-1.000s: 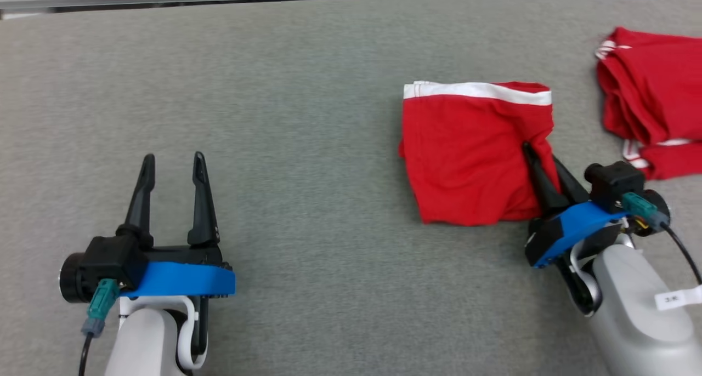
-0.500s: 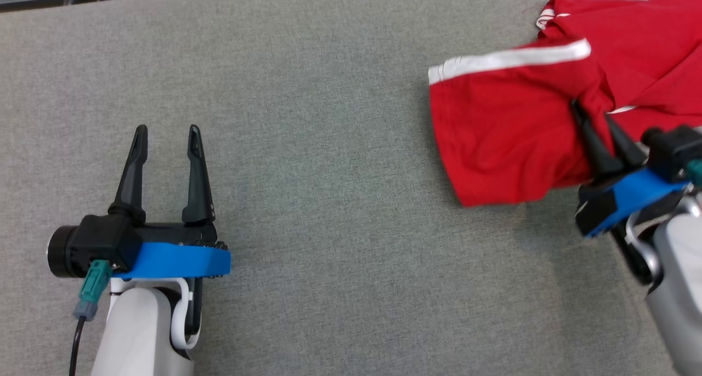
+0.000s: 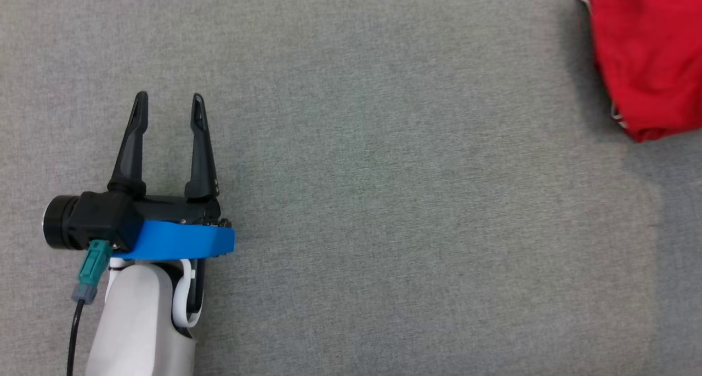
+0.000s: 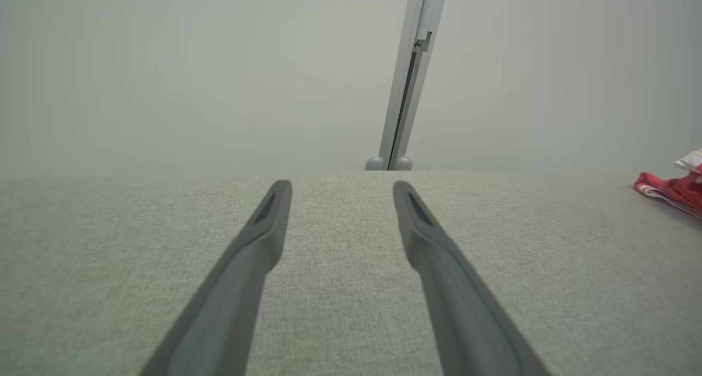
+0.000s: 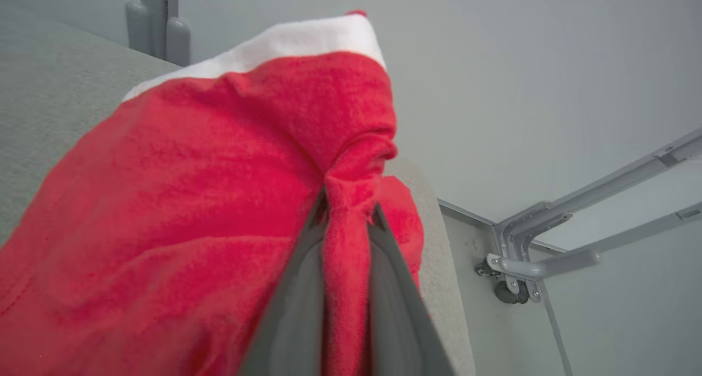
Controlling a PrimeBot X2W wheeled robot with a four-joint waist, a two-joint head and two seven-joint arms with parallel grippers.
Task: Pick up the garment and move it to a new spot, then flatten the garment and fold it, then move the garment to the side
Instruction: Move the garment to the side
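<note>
The garment [image 5: 181,200] is red cloth with a white band. My right gripper [image 5: 348,200] is shut on a bunched fold of it, and the cloth hangs over the fingers [image 5: 299,299] in the right wrist view. In the head view the red garment [image 3: 647,58] sits at the top right edge and casts a shadow on the table. My left gripper [image 3: 169,104] stands open at the lower left with nothing between its fingers, far from the cloth. In the left wrist view its fingers [image 4: 258,244] point across bare table.
The grey fabric-covered table [image 3: 384,200] spreads across the head view. A bit of red cloth [image 4: 672,187] lies at the far right of the left wrist view. The table's edge [image 5: 449,288] and a metal frame [image 5: 526,255] lie just beyond the held garment.
The head camera has shifted. My right gripper has carried the garment up and to the right, to the edge of the head view's frame. The left gripper stays open but has moved a little.
</note>
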